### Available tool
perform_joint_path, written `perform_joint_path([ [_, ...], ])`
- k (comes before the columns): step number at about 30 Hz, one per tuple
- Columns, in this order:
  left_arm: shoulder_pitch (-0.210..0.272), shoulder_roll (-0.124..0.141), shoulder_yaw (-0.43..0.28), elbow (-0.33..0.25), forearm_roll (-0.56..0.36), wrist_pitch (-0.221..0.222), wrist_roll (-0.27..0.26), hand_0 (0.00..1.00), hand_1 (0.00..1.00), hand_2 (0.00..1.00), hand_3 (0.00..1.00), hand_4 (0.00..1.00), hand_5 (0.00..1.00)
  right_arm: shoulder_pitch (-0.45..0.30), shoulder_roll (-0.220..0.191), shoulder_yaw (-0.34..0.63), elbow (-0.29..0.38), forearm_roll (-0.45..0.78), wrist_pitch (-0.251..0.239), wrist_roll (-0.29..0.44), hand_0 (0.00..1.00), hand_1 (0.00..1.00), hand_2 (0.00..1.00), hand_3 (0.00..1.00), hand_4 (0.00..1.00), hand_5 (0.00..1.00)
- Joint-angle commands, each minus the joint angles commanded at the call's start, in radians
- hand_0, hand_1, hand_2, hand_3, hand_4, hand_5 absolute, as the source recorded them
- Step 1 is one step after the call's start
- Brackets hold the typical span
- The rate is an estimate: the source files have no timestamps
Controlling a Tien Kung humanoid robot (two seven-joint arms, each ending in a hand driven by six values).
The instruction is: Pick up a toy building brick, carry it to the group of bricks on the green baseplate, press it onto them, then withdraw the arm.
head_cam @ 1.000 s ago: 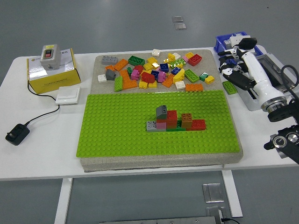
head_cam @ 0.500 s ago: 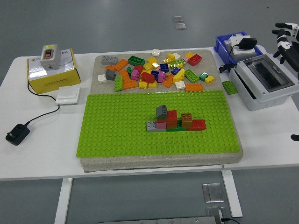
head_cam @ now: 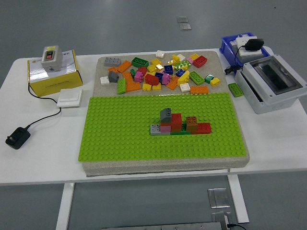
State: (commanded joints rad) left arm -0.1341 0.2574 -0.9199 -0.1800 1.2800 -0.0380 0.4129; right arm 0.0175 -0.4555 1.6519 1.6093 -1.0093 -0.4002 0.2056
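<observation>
Black plug (head_cam: 17, 137): matte, blocky, at the table's left edge, its cord curling up towards the yellow box.
Yellow box (head_cam: 53, 76): cardboard, a grey switch unit (head_cam: 50, 58) with a red button on top; a flat white square plate (head_cam: 69, 98) just beside it.
White table (head_cam: 41, 158): smooth, plain.
Green baseplate (head_cam: 124, 129): bright, studded all over, lying on a rough grey slab.
Group of bricks (head_cam: 178, 123): grey, pink, red, brown and green, pressed together near the baseplate's middle.
Loose bricks (head_cam: 160, 73): glossy mixed-colour heap on the slab behind the baseplate.
Grey case (head_cam: 271, 83): boxy plastic, clear lid, at right; blue bin (head_cam: 238, 42) behind it.
Robot hands: neither shows, so I cannot tell their state.
</observation>
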Motion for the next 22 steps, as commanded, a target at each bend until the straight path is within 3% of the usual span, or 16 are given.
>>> perform_joint_path([
  [11, 0.007, 0.001, 0.006, 0.000, -0.004, -0.005, 0.004, 0.697, 0.662, 0.527, 0.639, 0.171, 0.694, -0.019, 0.006, 0.021, -0.014, 0.008, 0.003, 0.006, 0.261, 0.476, 0.701, 0.722, 0.616, 0.697],
  [22, 0.046, -0.011, 0.002, 0.000, -0.036, -0.003, 0.021, 0.699, 0.662, 0.528, 0.639, 0.172, 0.697, 0.068, -0.014, -0.064, -0.046, -0.003, -0.006, -0.023, 0.263, 0.474, 0.700, 0.725, 0.617, 0.707],
])
